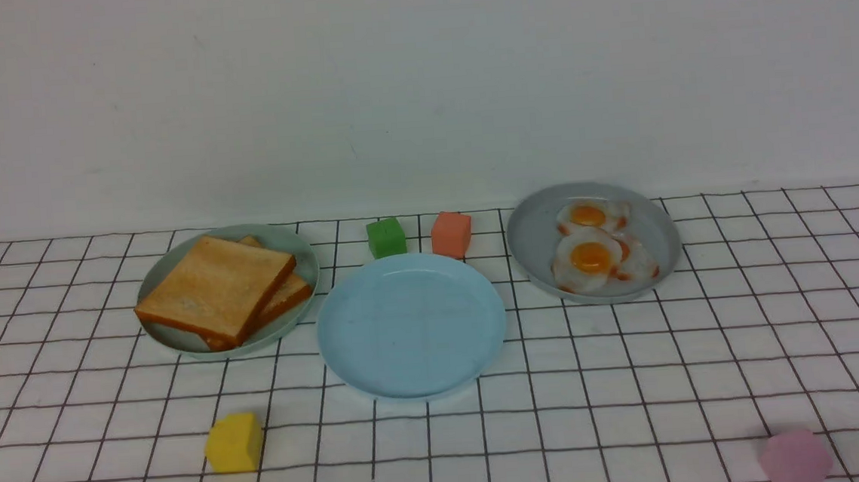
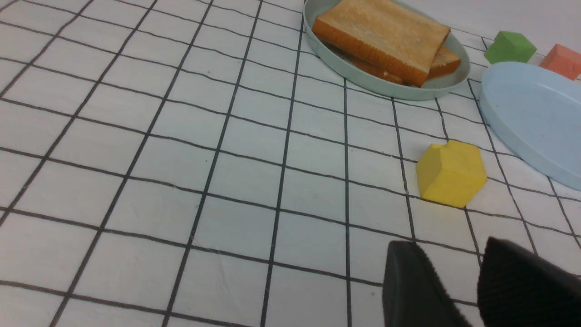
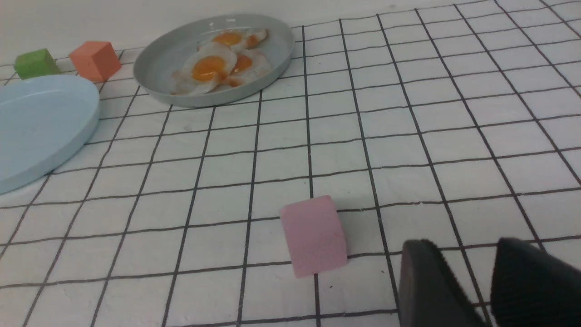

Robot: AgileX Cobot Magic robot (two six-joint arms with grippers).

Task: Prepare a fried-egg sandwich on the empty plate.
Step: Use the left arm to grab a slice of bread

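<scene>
Well apart from the blue plate (image 1: 411, 325), left fingers (image 2: 408, 288) and right fingers (image 3: 426, 288) stand spread.

pink block (image 1: 795, 460) blurry and clipped at front view's bottom edge; lower toast (image 1: 291, 292) mostly hidden under top slice (image 1: 215, 286).

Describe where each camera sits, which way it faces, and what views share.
Front: between the arms, facing the wall; toast plate, blue plate, egg plate; no arm shows.
Left wrist: low, facing toast plate; left jaws show.
Right wrist: low, facing egg plate; right jaws show.
Shared: blue plate, in all three.
</scene>
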